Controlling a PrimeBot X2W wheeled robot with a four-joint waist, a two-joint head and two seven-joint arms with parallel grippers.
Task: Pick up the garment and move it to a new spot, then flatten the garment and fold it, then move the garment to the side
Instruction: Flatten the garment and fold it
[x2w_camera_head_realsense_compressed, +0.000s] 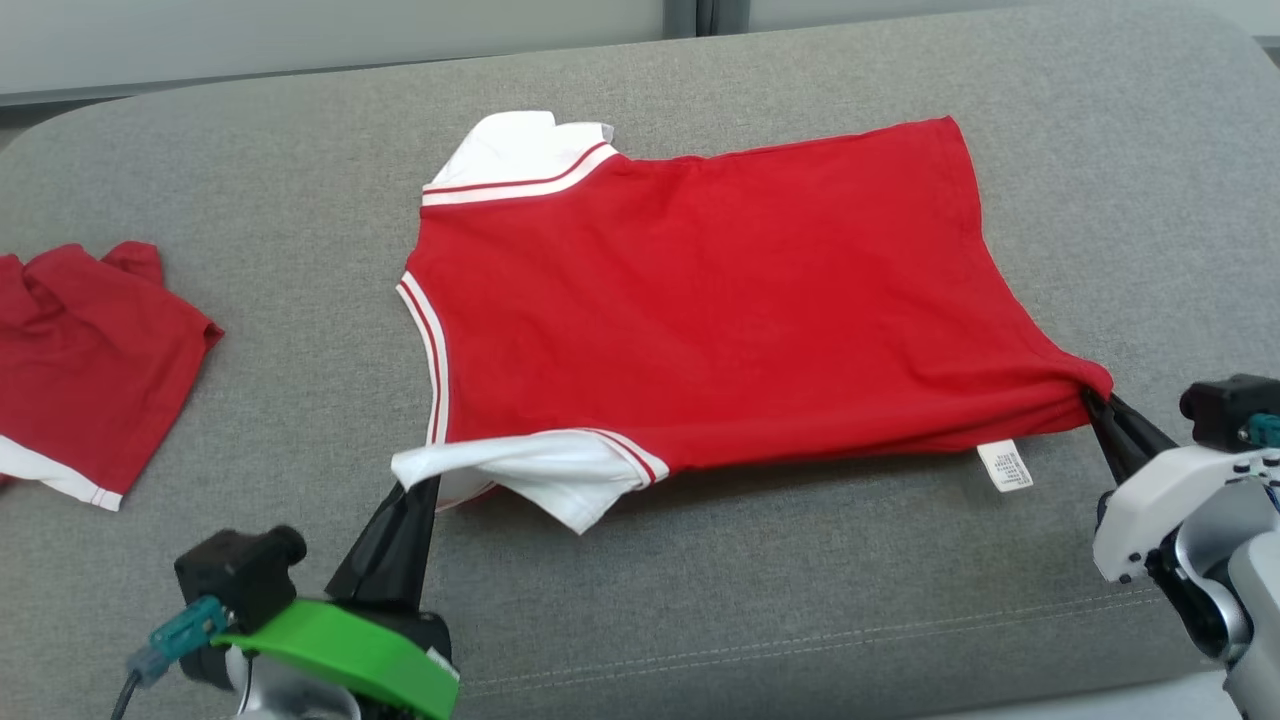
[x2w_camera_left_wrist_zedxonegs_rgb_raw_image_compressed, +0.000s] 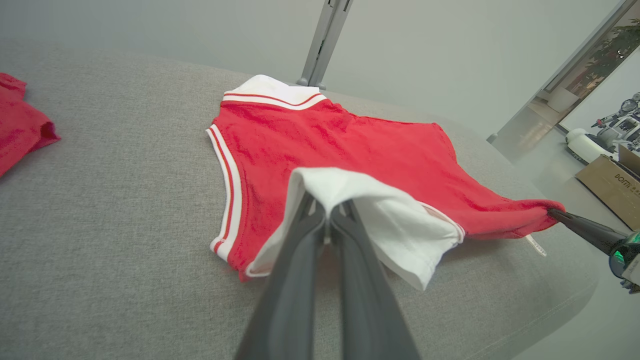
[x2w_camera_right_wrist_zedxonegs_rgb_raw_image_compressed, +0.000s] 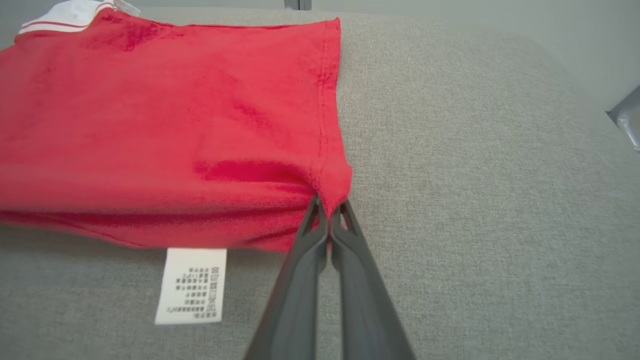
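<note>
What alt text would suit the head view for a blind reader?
A red shirt lies on a grey cushion, the left gripper pinching its white sleeve, the right gripper its hem corner. Another red garment lies left.

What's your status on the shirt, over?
Left gripper shut on sleeve of red shirt, right gripper on hem corner. Shirt spread on cushion. Other garment apart, left.

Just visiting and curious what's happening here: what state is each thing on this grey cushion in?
Red shirt: spread out, near edge raised.
Left pincer: shut on the shirt's white sleeve.
Right pincer: shut on the shirt's hem corner.
Care label: sticking out, hanging from the raised edge.
Other red garment: rumpled, lying apart at left.
</note>
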